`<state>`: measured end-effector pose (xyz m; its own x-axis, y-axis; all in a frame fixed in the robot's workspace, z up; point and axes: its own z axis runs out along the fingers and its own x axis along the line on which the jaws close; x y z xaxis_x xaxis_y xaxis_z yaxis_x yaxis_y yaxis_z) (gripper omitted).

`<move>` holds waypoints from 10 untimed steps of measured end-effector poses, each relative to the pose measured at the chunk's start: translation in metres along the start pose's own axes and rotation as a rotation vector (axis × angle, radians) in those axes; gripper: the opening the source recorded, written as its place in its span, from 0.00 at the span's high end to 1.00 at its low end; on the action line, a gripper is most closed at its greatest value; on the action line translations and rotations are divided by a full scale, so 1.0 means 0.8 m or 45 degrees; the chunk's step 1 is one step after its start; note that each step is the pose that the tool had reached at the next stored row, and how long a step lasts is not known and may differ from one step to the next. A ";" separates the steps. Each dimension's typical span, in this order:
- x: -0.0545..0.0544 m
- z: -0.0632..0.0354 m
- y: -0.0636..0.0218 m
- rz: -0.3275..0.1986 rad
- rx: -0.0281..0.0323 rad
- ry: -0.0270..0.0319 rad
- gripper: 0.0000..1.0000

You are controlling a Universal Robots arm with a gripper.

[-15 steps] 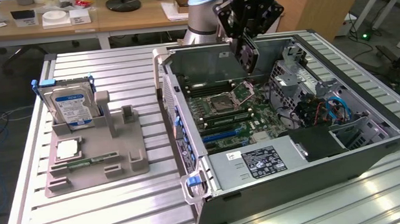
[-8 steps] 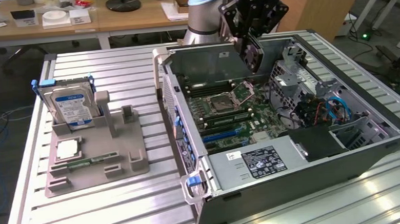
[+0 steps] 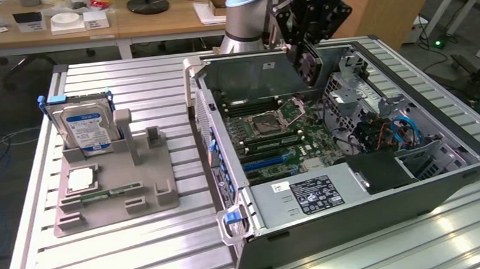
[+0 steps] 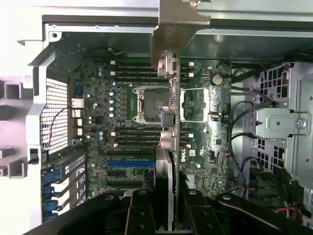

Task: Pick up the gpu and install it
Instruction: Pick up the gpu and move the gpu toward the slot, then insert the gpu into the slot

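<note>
At the near end of the open computer case [image 3: 352, 233] sits the labelled power supply [image 3: 309, 192]. Beyond it on the motherboard [image 3: 306, 137] lie the blue expansion slots [image 3: 266, 163], then the bare CPU socket [image 3: 264, 126]. Over the case's far end the gripper [image 3: 308, 51] has its jaws drawn narrow on the gpu [image 3: 310, 66], pinching its two flat faces, with the silver bracket [image 4: 178, 24] at the end away from the fingers [image 4: 139, 215]. The card hangs clear of the board. To my judgement, this carry goes well if the card is held steady and the bracket stays off the case's far wall and the cables [image 3: 388, 133]. Its connector edge should come square to a blue slot.
</note>
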<state>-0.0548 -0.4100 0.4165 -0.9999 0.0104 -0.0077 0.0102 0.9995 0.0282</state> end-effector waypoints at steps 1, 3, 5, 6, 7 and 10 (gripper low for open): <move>0.000 0.000 0.000 0.000 0.0000 0.0000 0.73; 0.000 0.000 0.000 0.000 0.0000 0.0000 0.73; 0.000 0.000 0.000 0.000 0.0000 0.0000 0.73; 0.000 0.000 0.000 0.000 0.0000 -0.0001 0.73; 0.000 0.000 0.000 0.000 0.0000 0.0000 0.73; 0.000 0.000 0.000 0.000 0.0000 0.0000 0.73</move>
<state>-0.0546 -0.4100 0.4165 -0.9999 0.0105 -0.0077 0.0102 0.9995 0.0282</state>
